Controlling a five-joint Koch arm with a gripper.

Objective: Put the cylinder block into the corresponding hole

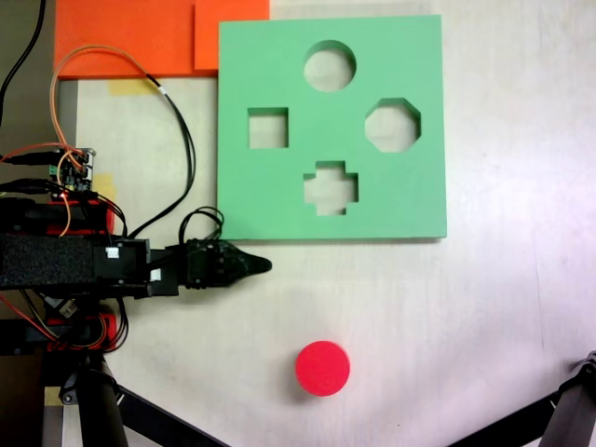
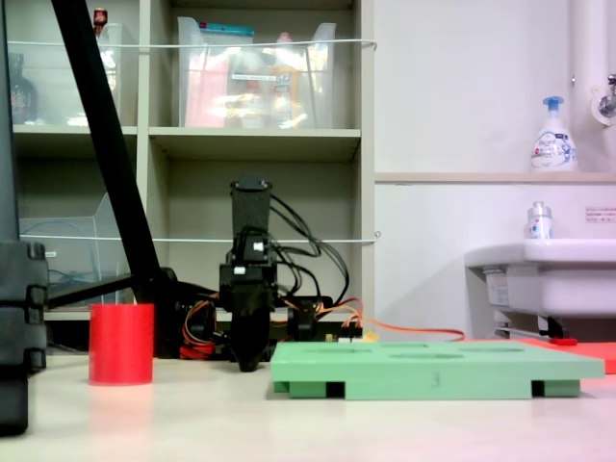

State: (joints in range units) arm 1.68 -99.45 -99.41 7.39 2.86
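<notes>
No lettering is legible; the wall sign (image 2: 599, 214) is too blurred

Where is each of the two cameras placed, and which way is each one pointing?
First exterior view: overhead, looking straight down on the table; the arm reaches in from the first exterior view's left, its gripper beside the green board.
Second exterior view: at table height, looking level toward the shelves; the arm shows head-on, gripper pointing down.
Both exterior views share the gripper, the board and the red cylinder.
</notes>
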